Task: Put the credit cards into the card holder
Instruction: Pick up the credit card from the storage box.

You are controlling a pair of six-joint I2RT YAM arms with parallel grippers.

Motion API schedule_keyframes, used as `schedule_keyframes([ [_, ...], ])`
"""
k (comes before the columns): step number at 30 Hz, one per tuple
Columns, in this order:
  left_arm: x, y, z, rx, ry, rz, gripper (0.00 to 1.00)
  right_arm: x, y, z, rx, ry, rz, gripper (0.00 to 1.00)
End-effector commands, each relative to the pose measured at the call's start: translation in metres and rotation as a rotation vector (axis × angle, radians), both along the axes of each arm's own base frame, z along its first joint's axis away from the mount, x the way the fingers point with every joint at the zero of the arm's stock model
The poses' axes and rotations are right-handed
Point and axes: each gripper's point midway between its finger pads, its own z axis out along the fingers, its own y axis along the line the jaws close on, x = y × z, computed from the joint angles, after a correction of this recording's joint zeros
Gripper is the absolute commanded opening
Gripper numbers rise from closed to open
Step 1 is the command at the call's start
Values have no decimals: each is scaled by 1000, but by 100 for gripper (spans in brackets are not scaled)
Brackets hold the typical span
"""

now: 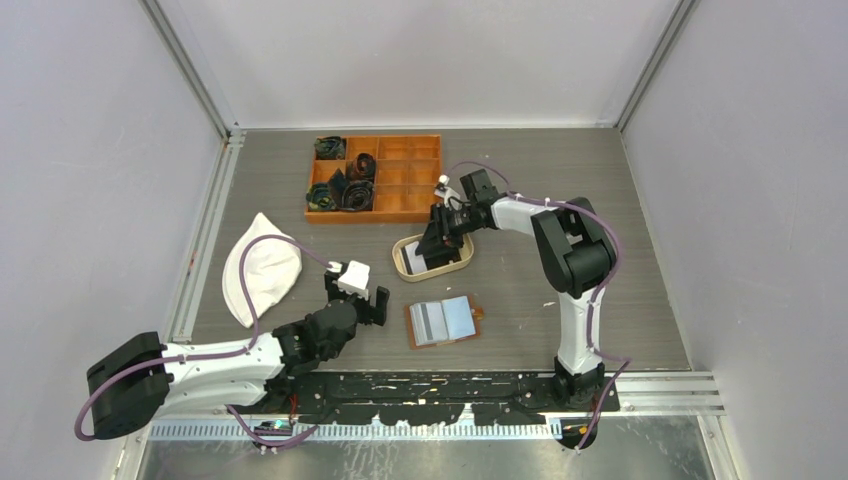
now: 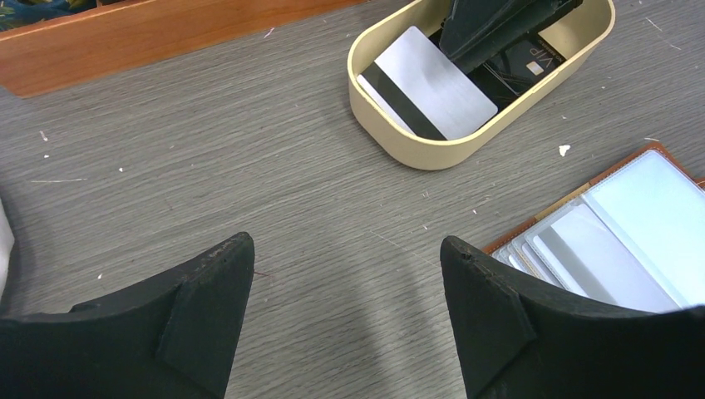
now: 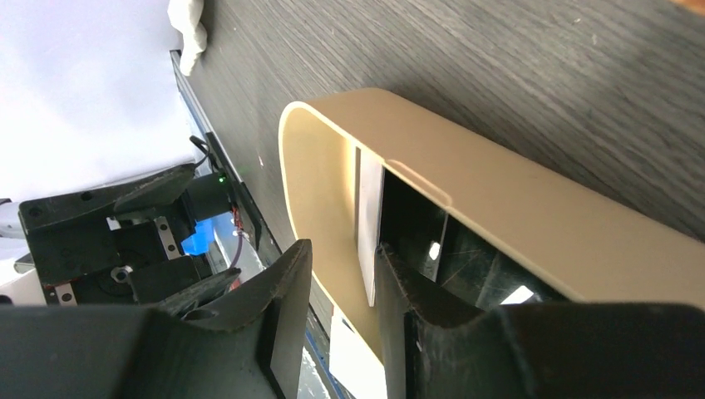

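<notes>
Left claw (image 2: 345, 249): hangs wide open over desk (image 2: 208, 166). Right claw (image 3: 342, 249): straddles white card (image 3: 368, 216) in tray (image 3: 515, 208), jaws narrow; grip cannot be told. Holder (image 1: 445, 320): lies open nearby. Step: picking card. Next: needs firm pinch, clean lift, carry to slot.

On the grey tabletop (image 1: 600, 200), an orange compartmented box (image 1: 415, 186) sits far back, a beige oval tray (image 1: 398, 258) nearer, a white cloth (image 1: 262, 270) left.

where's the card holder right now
In the top view the card holder lies open at centre, just below the beige tray and right of the left gripper.
</notes>
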Motion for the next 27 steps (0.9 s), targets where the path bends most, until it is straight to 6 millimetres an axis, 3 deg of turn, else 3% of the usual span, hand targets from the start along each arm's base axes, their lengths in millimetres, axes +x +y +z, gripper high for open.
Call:
schedule_keyframes([
  [1,10,-7,29,-67,-56,28,82,3,10,9,46,-7,18,39],
  [11,10,-7,29,-64,-55,29,82,1,31,35,217,-8,44,35],
  [27,10,-8,29,-65,-55,30,82,-8,28,-2,-22,-59,81,33],
])
